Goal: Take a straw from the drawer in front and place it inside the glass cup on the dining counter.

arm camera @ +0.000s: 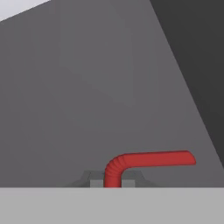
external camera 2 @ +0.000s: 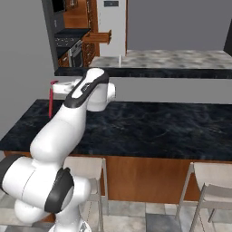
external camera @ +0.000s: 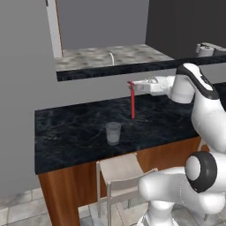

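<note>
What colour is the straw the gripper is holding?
Bright red. The straw shows best in the left base view, hanging upright above the dining counter.

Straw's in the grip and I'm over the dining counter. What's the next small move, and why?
Probably carry the straw sideways until it hangs over the glass cup, then lower. The gripper holds it upright by its bent top, but in the left base view its lower end looks farther back and off to one side of the cup on the dining counter.

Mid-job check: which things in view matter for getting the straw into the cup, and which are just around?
Job:
- straw, hanging upright from the shut gripper above the counter
- glass cup, empty, upright
- dining counter

Just around:
- stool below the counter edge
- open drawer far back
</note>
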